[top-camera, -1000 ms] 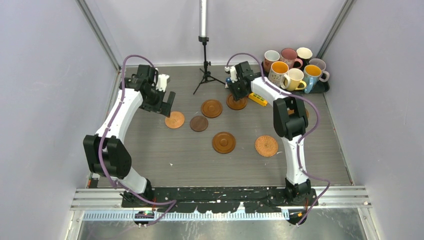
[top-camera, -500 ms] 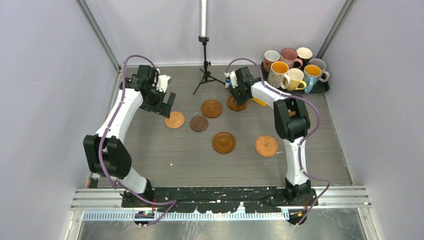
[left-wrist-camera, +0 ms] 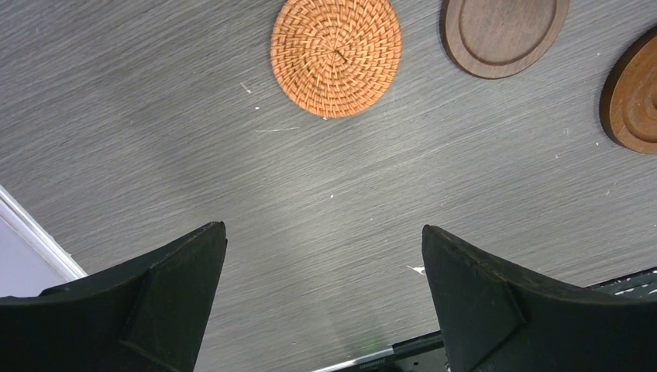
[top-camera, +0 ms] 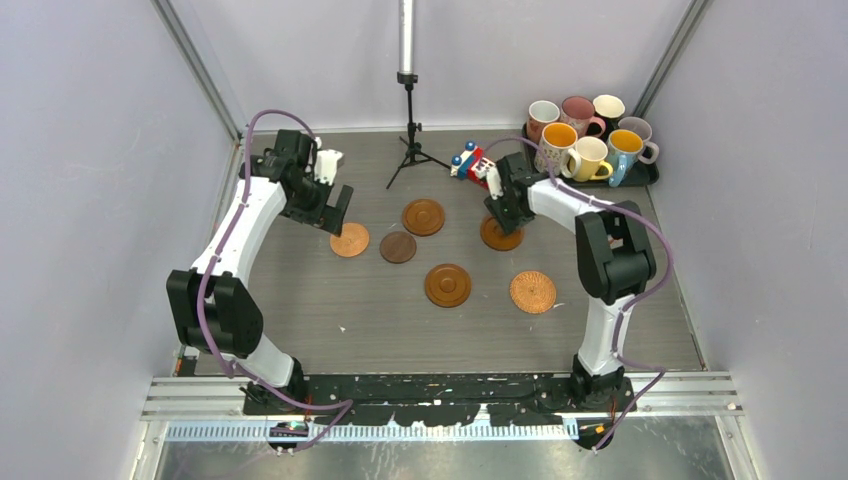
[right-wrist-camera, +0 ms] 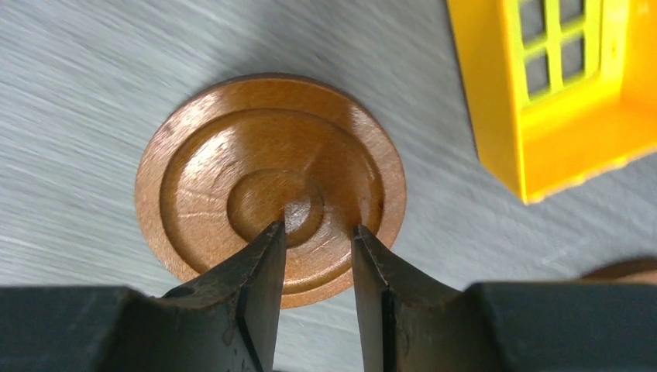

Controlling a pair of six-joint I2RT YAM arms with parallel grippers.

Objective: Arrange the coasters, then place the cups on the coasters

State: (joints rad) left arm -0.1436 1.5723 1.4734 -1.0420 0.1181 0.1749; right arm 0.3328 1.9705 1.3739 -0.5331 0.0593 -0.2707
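Right claw low on a grooved coaster, left claw hanging wide

The right gripper [right-wrist-camera: 318, 232] has its jaws a narrow gap apart, tips at the middle of a brown grooved coaster [right-wrist-camera: 232, 147], a yellow toy block [right-wrist-camera: 558, 116] at its 2 o'clock. The left gripper [left-wrist-camera: 321, 229] gapes fully above the table [left-wrist-camera: 155, 155], a woven coaster [left-wrist-camera: 335, 56] at its 12 o'clock. The cups [top-camera: 590, 155] crowd a black tray [top-camera: 645, 178] at the table's 1 o'clock corner

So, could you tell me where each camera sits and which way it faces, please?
Top external: above and behind the bases, looking down on the table; both arms show.
Left wrist: wrist-mounted, faces the table; open left gripper low in view, woven coaster beyond.
Right wrist: wrist-mounted, faces down; right gripper over a grooved wooden coaster.
Shared: top view shows both coasters too.
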